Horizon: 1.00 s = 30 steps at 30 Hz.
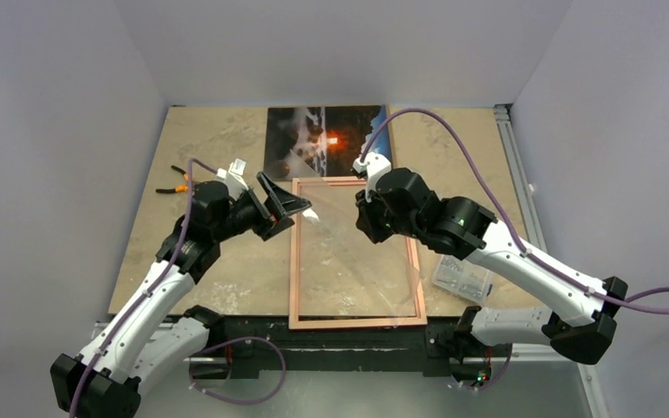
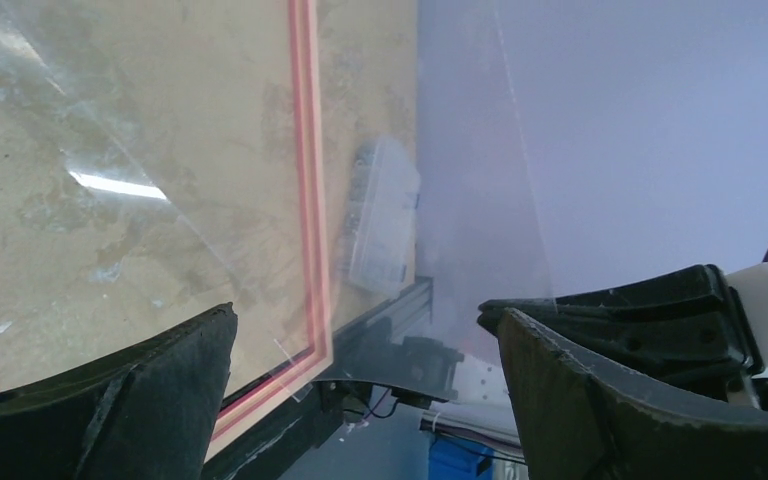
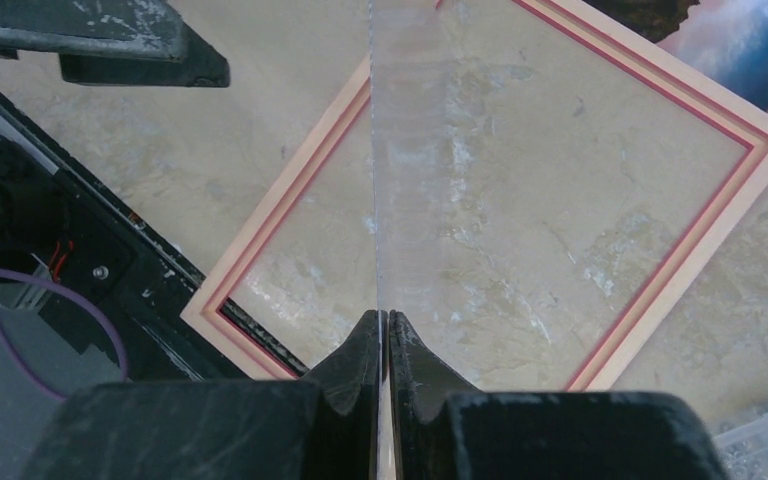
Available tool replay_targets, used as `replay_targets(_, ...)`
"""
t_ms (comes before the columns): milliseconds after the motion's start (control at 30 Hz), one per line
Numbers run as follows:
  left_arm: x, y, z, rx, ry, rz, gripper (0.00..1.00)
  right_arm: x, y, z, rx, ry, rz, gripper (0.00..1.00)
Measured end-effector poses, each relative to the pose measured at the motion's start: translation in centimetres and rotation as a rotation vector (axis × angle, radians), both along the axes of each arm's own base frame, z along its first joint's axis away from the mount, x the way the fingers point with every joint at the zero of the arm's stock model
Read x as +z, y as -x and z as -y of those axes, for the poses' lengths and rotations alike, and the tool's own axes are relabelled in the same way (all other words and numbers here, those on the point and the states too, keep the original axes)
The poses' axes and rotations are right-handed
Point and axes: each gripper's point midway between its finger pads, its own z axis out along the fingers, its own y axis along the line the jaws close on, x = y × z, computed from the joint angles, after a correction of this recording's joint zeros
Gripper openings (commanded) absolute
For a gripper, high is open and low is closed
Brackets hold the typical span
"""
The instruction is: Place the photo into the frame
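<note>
The frame [image 1: 294,261], a narrow pink and tan rectangle, lies flat and empty at the table's near middle; the marble top shows through it. The photo [image 1: 314,139], dark with an orange glow, lies face up behind it, its blue corner [image 3: 750,40] visible past the frame [image 3: 750,150]. My right gripper [image 3: 382,325] is shut on the edge of a clear sheet [image 3: 480,150], holding it tilted above the frame. My left gripper [image 2: 360,315] hangs open at the sheet's left side. The sheet [image 2: 110,180] runs between its spread fingers, over the frame's border [image 2: 305,150].
A small clear plastic box [image 1: 463,277] sits right of the frame, near the table's front edge. Orange-handled pliers [image 1: 174,180] lie at the left. Grey walls close in the table on three sides.
</note>
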Motion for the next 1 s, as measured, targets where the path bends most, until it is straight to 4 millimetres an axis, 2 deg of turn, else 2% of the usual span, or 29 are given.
replay_targets(233,1.2,-0.7,2.5,-0.038,0.059,-0.018,1.00,0.1,0.6,-1.5,0.022,-0.016,0.017,0.03)
replay_targets(333,2.3,-0.8,3.8,-0.063,0.067,-0.020,1.00,0.2,0.7,-1.7,0.017,-0.011,0.031,0.03)
replay_targets(533,5.4,-1.2,4.8,-0.062,0.073,0.014,0.97,0.3,0.8,-1.8,0.003,0.004,0.062,0.05)
replay_targets(667,6.6,-1.3,5.3,-0.069,0.001,0.002,0.94,0.3,1.1,-2.2,0.006,0.027,0.088,0.05)
replay_targets(733,6.4,-1.2,5.4,-0.074,-0.038,-0.010,0.93,0.2,1.4,-2.6,0.010,0.040,0.101,0.06)
replay_targets(933,3.1,0.0,4.0,-0.063,-0.173,-0.104,0.91,0.2,2.2,-3.9,0.021,0.083,0.155,0.08)
replay_targets(1000,2.6,0.4,3.4,-0.052,-0.195,-0.120,0.89,0.1,2.8,-4.7,0.035,0.099,0.172,0.10)
